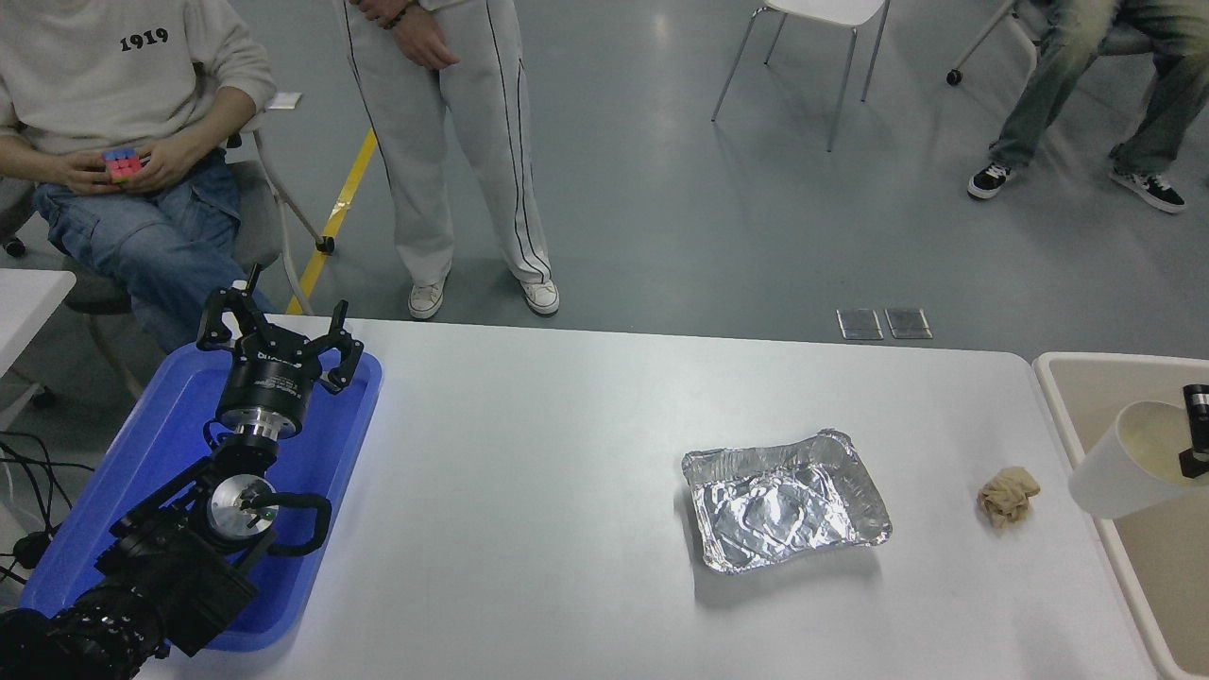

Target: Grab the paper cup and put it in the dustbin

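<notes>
Bright, even overhead light — sharp focus, soft shadows.

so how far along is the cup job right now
Done: the paper cup is off the table, lifted by the right gripper pinching its rim. In hand: the cup hangs tilted over the dustbin near its rim. Left: letting go so it drops inside. The left gripper sits parked, open, over the blue tray.

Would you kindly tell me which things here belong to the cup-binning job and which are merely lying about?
Job:
paper cup, held by the right pincer
dustbin

Lying about:
foil tray
crumpled paper ball
blue tray, with the parked left pincer over it
</notes>
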`<act>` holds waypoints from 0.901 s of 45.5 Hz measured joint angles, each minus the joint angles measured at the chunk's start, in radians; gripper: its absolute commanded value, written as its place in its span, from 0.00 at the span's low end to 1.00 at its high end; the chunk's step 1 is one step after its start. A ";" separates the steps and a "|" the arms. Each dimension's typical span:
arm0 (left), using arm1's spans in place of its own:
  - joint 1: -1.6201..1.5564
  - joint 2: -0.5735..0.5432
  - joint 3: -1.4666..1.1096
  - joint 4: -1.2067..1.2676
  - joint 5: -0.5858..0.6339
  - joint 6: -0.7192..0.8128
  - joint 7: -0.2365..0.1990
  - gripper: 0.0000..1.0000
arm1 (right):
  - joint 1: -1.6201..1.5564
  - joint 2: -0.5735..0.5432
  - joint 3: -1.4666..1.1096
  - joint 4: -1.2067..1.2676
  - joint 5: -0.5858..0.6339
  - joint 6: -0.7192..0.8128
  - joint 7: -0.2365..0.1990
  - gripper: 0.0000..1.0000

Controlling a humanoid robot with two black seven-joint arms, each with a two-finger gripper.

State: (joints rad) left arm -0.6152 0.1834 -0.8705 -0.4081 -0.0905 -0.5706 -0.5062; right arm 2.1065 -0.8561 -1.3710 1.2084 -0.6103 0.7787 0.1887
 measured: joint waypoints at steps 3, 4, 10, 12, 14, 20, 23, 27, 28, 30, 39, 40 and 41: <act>0.000 0.000 0.000 0.000 0.000 0.000 0.000 1.00 | 0.042 0.006 -0.022 0.001 -0.001 0.001 0.000 0.00; 0.000 0.000 0.000 0.000 0.000 0.000 0.000 1.00 | 0.059 0.008 -0.031 0.001 -0.002 0.003 0.000 0.00; 0.000 0.000 0.000 0.000 0.000 0.000 0.000 1.00 | 0.127 0.021 -0.066 0.005 -0.003 0.004 0.000 0.00; 0.000 0.000 0.001 0.000 0.000 0.000 0.000 1.00 | 0.147 0.025 -0.076 0.006 -0.004 0.005 0.000 0.00; 0.000 0.000 0.001 0.000 0.000 0.000 0.000 1.00 | 0.170 0.031 -0.089 0.006 -0.004 0.005 0.000 0.00; 0.000 0.000 0.001 0.000 0.000 0.000 0.000 1.00 | 0.219 0.050 -0.123 0.008 -0.004 0.006 0.000 0.00; 0.000 0.000 0.001 0.000 0.000 0.000 0.000 1.00 | 0.235 0.057 -0.139 0.008 -0.005 0.006 0.000 0.00; 0.000 0.000 0.001 0.000 0.000 0.000 0.000 1.00 | 0.251 0.064 -0.157 0.008 -0.006 0.006 0.000 0.00; 0.000 0.000 0.001 0.000 0.000 0.000 0.000 1.00 | 0.254 0.065 -0.160 0.008 -0.006 0.006 0.000 0.00; 0.000 0.000 0.001 0.000 0.000 0.000 0.000 1.00 | 0.259 0.068 -0.167 0.008 -0.007 0.006 0.000 0.00; 0.000 0.000 0.001 0.000 0.000 0.000 0.000 1.00 | 0.263 0.068 -0.187 -0.005 -0.014 0.007 -0.002 0.00; 0.000 0.000 0.001 0.000 0.000 0.000 0.000 1.00 | 0.259 0.066 -0.189 -0.008 -0.016 0.007 -0.002 0.00; 0.000 0.000 0.001 0.000 0.000 0.000 0.000 1.00 | 0.252 0.064 -0.190 -0.013 -0.017 0.007 -0.002 0.00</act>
State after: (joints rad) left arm -0.6151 0.1830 -0.8698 -0.4080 -0.0906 -0.5706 -0.5062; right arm 2.3582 -0.7925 -1.5610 1.1952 -0.6270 0.7853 0.1864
